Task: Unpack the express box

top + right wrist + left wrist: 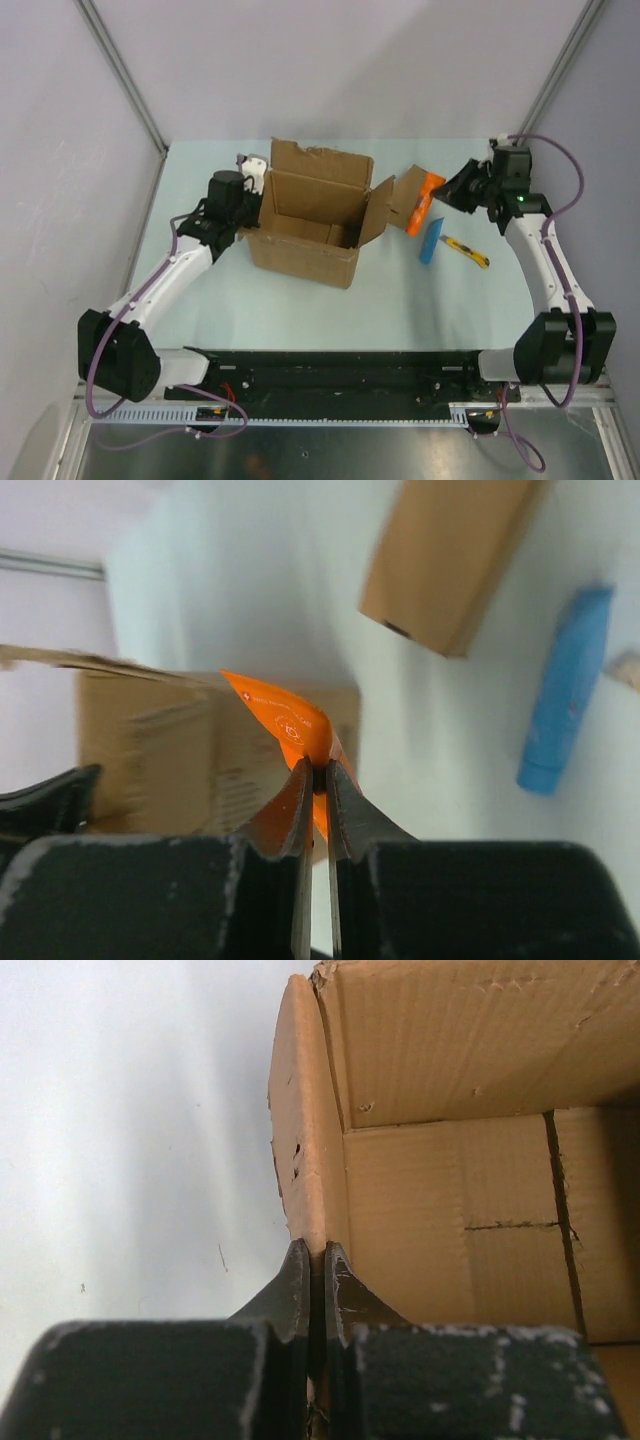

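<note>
Hands, both closed on a load. My left hand (315,1252) pinches a left-side panel of the express box (305,255), which stands at the centre of the bench (400,310) with its flaps open. My right hand (315,768), at 2 o'clock of the box, grips an orange packet (285,715) just beside the right flap. At 3 o'clock lie a blue item (430,243) and a yellow knife (466,251). Progress, as I judge it: late. The box is opened and looks emptied, and the packet is not yet set down.

Blue tube (430,243) lies beside yellow utility knife (466,251), near an orange packet (426,203).
</note>
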